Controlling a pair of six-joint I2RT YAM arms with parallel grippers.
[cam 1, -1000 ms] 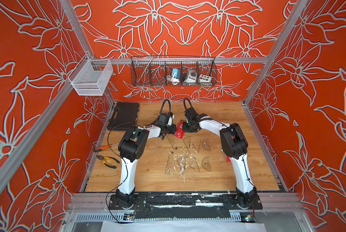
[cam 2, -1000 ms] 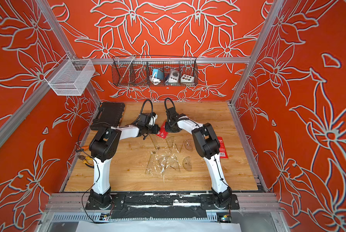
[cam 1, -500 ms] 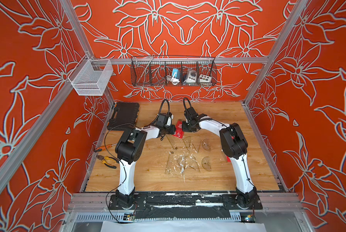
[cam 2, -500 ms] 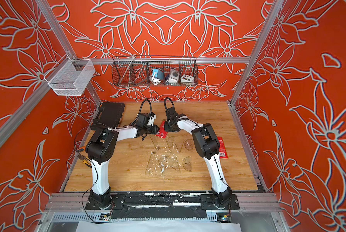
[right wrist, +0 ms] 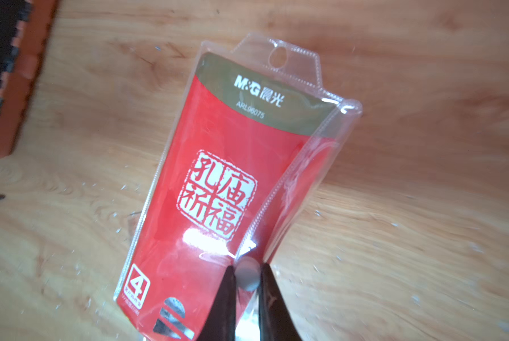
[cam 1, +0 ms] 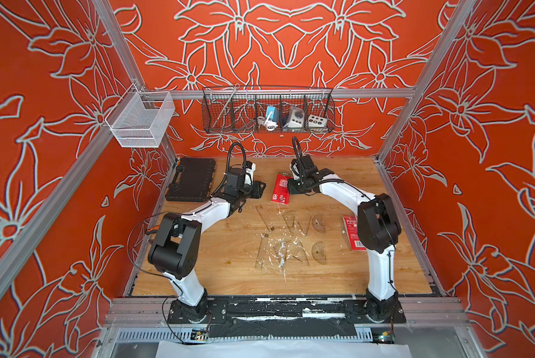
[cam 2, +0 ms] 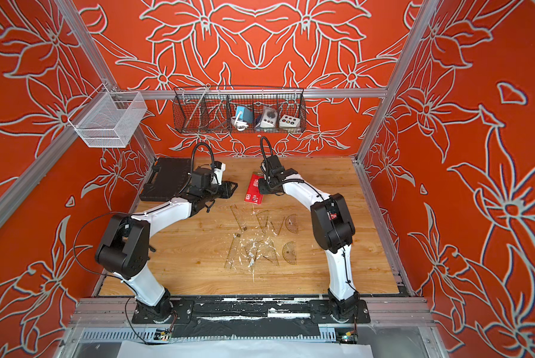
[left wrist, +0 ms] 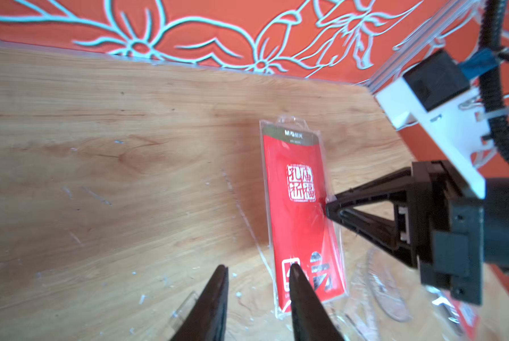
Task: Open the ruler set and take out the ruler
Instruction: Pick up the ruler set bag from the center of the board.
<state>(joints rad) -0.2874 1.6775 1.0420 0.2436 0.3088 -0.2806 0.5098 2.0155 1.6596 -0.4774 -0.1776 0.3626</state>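
Observation:
The ruler set point(cam 1: 281, 192) point(cam 2: 255, 192) is a red card pack in a clear plastic sleeve, held up off the wooden table near the back. My right gripper point(right wrist: 247, 268) point(cam 1: 292, 189) is shut on the sleeve's side edge at a white snap button point(right wrist: 249, 277), and that edge is tented upward. In the left wrist view the set point(left wrist: 297, 212) lies just past my left gripper point(left wrist: 258, 268), which is open with nothing between its fingers, beside the pack's near corner. The red card hides the ruler inside.
Loose clear rulers, set squares and protractors point(cam 1: 286, 238) lie mid-table among white scraps. A second red pack point(cam 1: 350, 232) sits behind the right arm. A black tool case point(cam 1: 191, 178) stands at the back left. A wire basket point(cam 1: 267, 110) hangs on the back wall.
My left gripper has opened and drawn back to the left, away from the pack. The right gripper has kept its hold on the sleeve's edge.

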